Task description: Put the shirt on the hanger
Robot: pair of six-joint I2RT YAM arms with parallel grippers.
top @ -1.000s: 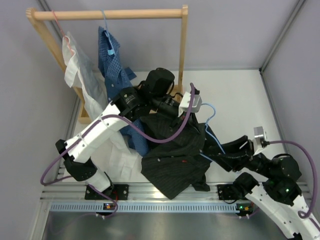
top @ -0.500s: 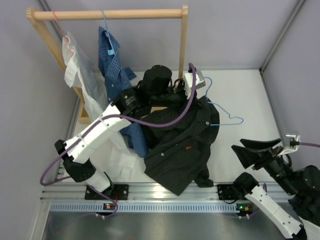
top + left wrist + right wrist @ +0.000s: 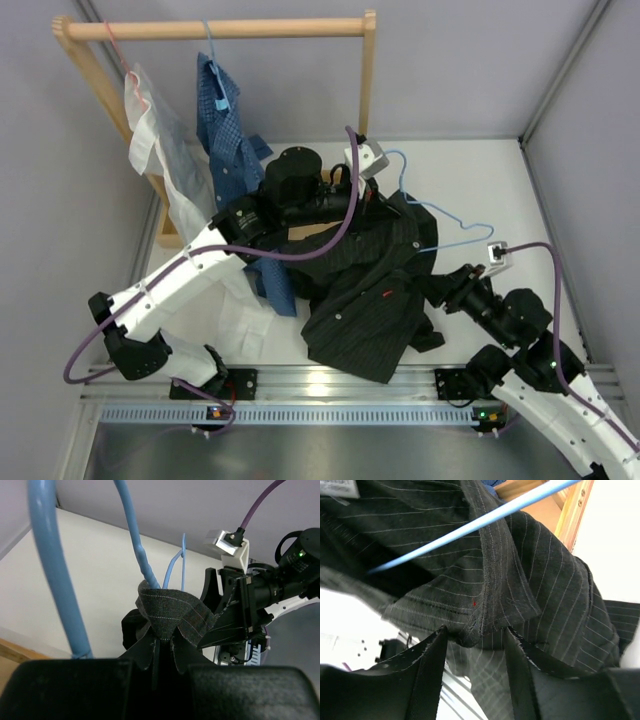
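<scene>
The black pinstriped shirt (image 3: 365, 290) hangs draped from my left gripper (image 3: 378, 197), its lower part lying on the table. The left gripper (image 3: 162, 645) is shut on a fold of the shirt (image 3: 172, 612) near the collar. The light-blue wire hanger (image 3: 455, 215) sticks out of the shirt to the right, its hook up by the left wrist; its wire runs close past the left wrist camera (image 3: 50, 570). My right gripper (image 3: 437, 290) is at the shirt's right edge. Its jaws (image 3: 475, 632) stand open around a hem fold of the shirt (image 3: 555, 590), below the hanger wire (image 3: 485, 522).
A wooden rack (image 3: 220, 28) stands at the back left with a white shirt (image 3: 150, 130) and a blue checked shirt (image 3: 225, 120) hanging on it. A white cloth (image 3: 240, 320) lies under the left arm. An aluminium rail (image 3: 330, 380) runs along the front edge.
My left gripper has carried the shirt and hanger back. My right gripper pulled away to the right, then came back to the shirt's right edge.
</scene>
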